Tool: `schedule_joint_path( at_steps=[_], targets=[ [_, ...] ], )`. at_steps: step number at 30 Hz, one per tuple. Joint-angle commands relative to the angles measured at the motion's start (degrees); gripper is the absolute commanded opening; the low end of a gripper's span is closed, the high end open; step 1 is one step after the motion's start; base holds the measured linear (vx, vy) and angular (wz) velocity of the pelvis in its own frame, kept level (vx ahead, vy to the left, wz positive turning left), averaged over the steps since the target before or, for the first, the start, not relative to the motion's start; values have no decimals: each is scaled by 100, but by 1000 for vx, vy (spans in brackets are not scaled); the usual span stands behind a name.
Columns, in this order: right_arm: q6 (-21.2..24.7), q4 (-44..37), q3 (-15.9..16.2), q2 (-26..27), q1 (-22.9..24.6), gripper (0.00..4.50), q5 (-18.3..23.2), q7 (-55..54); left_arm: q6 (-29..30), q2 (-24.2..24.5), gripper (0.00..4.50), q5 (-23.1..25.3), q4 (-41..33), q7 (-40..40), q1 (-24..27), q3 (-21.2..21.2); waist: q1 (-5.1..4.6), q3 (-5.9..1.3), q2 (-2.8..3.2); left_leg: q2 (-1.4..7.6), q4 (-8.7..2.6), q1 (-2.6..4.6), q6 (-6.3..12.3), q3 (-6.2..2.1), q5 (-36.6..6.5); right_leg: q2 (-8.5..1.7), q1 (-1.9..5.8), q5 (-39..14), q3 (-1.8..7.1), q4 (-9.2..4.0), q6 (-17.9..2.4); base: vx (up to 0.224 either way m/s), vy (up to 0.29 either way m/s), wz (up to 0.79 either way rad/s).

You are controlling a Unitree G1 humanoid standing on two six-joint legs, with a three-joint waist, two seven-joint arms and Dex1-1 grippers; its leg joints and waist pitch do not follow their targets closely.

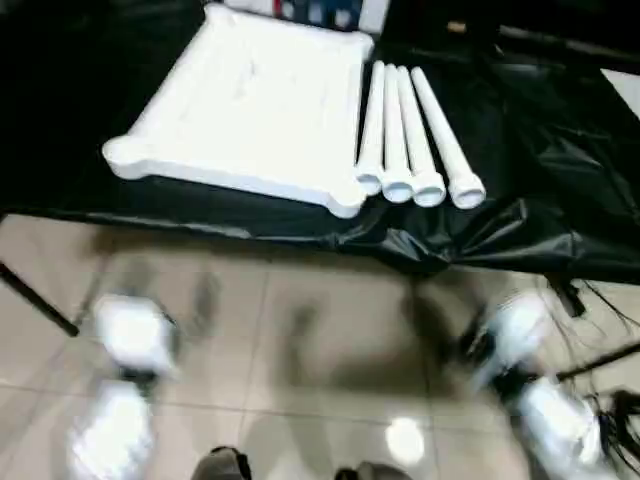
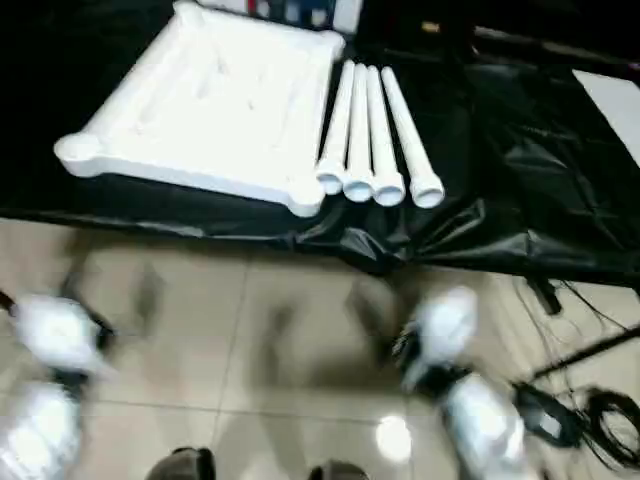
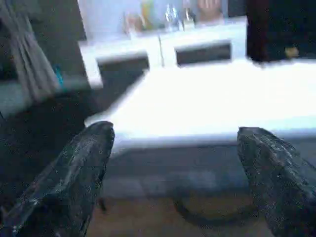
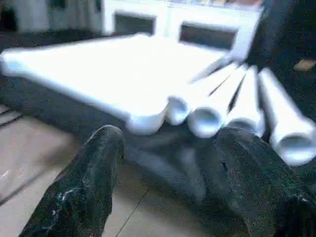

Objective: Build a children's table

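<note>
1. Two black, rough-skinned hands, left hand [image 3: 173, 177] and right hand [image 4: 168, 182], are hanging spread, gripping nothing.
2. One white plastic top [image 1: 250, 100] is lying upper left on black sheeting [image 1: 560, 170].
3. Four white tapered tube legs [image 1: 415, 140] are lying just right of it.

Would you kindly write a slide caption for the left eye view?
White plastic rectangular tabletop lying beside four white tapered tube legs on a black-draped surface, robot's forearms low over tiled floor.

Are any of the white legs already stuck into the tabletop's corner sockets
No, all four legs lie side by side on the black cloth beside the tabletop.
</note>
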Motion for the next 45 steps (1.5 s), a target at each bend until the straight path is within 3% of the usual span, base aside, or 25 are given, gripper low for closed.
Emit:
schedule_joint_path(
  at_steps=[1,4,5,6,7,8,9,10,11,14,16,17,18,19,21,22,23,27,32,33,36,41,42,43,45],
  targets=[
    [219,33,-235,72,-265,330,85,-299,259,68,440,-182,-13,-71,-387,-14,18,-454,112,368,-456,247,209,-197,47,-329,112,1988,239,-265,-1178,0,0,0],
    [618,305,-288,66,-788,330,262,-426,524,122,440,-476,379,-358,-1128,-78,57,-528,149,338,-450,255,27,-187,23,-312,99,1751,230,-258,-1130,-56,0,0],
    [688,339,-292,62,-847,330,278,-443,553,117,440,-486,439,-405,-1211,-90,67,-538,185,324,-449,261,-13,-184,0,-305,88,1690,229,-264,-1114,-55,3,0],
    [817,458,-318,48,-1041,330,288,-507,750,64,440,-476,607,-445,-1466,-113,88,-554,236,327,-480,258,-192,-186,-281,-303,70,1395,226,-291,-1051,-53,6,-1],
    [929,554,-363,34,-1199,330,379,-539,1068,-59,440,-592,703,-405,-1677,-99,89,-564,210,324,-484,265,-270,-167,-428,-299,66,1254,231,-299,-1038,-53,6,-1],
    [965,647,-397,19,-1295,330,371,-569,1305,-166,440,-582,772,-260,-1841,-66,107,-589,136,323,-483,248,-334,-163,-570,-313,79,1060,245,-306,-1046,-58,7,-2],
    [965,647,-397,19,-1295,330,371,-569,1305,-166,440,-582,772,-260,-1841,-66,127,-584,159,325,-490,241,-365,-154,-648,-328,73,920,252,-311,-1055,-56,1,-1],
    [1190,774,-398,39,-1414,330,354,-602,1720,-199,440,-522,956,-177,-2125,-72,134,-588,77,336,-487,237,-349,-139,-738,-336,61,697,267,-351,-1035,-56,1,-1],
    [1316,870,-397,71,-1519,330,251,-717,1778,-113,440,-410,1061,-296,-2275,-157,138,-593,71,314,-477,241,-302,-134,-660,-328,40,528,273,-348,-1022,0,0,0],
    [1627,1051,-341,176,-1737,330,1,-998,1877,-111,440,-594,1278,-572,-2545,-290,129,-622,154,319,-496,256,-393,-136,-719,-298,-5,396,264,-374,-974,0,0,0],
    [1611,1049,-356,219,-1830,330,120,-949,2053,-142,440,-717,1366,-622,-2740,-296,147,-644,144,319,-493,251,-436,-132,-710,-307,-1,474,259,-344,-1017,0,0,0],
    [1585,1058,-359,243,-1859,330,157,-938,2069,-127,440,-721,1390,-668,-2823,-321,164,-647,99,312,-494,207,-362,-134,-653,-318,27,571,261,-339,-1029,0,0,0],
    [1585,1058,-359,243,-1859,330,157,-938,2069,-127,440,-721,1390,-668,-2823,-321,172,-651,106,312,-488,210,-343,-130,-619,-321,22,603,262,-332,-1022,0,0,0],
    [1553,1200,-359,303,-2006,330,212,-989,2192,-49,440,-643,1505,-727,-3006,-371,167,-658,34,314,-481,210,-296,-122,-563,-321,26,639,261,-336,-1020,0,0,0],
    [1688,1310,-399,352,-2139,330,252,-1146,2443,-100,440,-724,1437,-781,-3028,-353,183,-683,289,296,-463,226,-301,-141,-366,-310,-7,903,250,-274,-1061,0,0,0],
    [1784,1290,-401,360,-2191,330,283,-1164,2614,-178,440,-794,1351,-726,-2992,-302,183,-683,289,296,-463,226,-301,-141,-366,-310,-7,903,250,-274,-1061,0,0,0],
    [1870,1261,-413,370,-2232,330,333,-1167,2861,-277,440,-859,1239,-597,-2937,-246,150,-709,185,285,-445,178,-289,-138,-181,-269,49,1325,244,-234,-1081,0,0,0],
    [1977,1231,-502,397,-2355,330,326,-1169,3319,-175,440,-687,1137,-184,-3231,-92,192,-727,117,272,-413,170,-44,-101,-183,-271,41,1358,266,-263,-1123,0,0,0],
    [1907,1360,-479,360,-2506,330,260,-1125,3275,1,440,-924,1476,-335,-3927,130,238,-708,165,276,-436,205,-124,-107,-306,-270,-4,914,256,-288,-1131,0,0,0],
    [1892,1471,-460,329,-2584,330,247,-1129,3291,-45,440,-1015,1557,-373,-4073,197,257,-705,213,275,-442,208,-224,-113,-364,-280,-8,840,256,-285,-1143,0,0,0],
    [2006,1471,-456,321,-2636,330,327,-1114,3494,-170,440,-743,1633,257,-4058,362,271,-724,222,272,-424,201,-266,-102,-295,-271,1,1086,267,-265,-1110,0,0,0],
    [2060,1333,-454,364,-2578,330,300,-1173,3860,-214,440,-533,1704,847,-3946,495,305,-739,162,262,-405,184,-117,-98,-171,-277,20,1174,271,-278,-1077,0,0,0],
    [2063,1307,-455,383,-2550,330,296,-1171,3984,-261,440,-670,1662,806,-3915,550,309,-743,169,264,-406,192,-117,-96,-173,-273,12,1149,269,-279,-1083,0,0,0],
    [2092,1231,-464,415,-2506,330,293,-1184,4212,-402,440,-1159,1460,482,-3835,664,311,-744,143,265,-405,192,-107,-94,-139,-274,10,1147,266,-266,-1128,0,0,0],
    [2105,1203,-470,426,-2495,330,295,-1189,4287,-443,440,-1342,1385,327,-3809,693,325,-730,144,269,-411,204,-93,-79,-182,-268,-20,1024,261,-277,-1234,0,0,0]
  ],
)
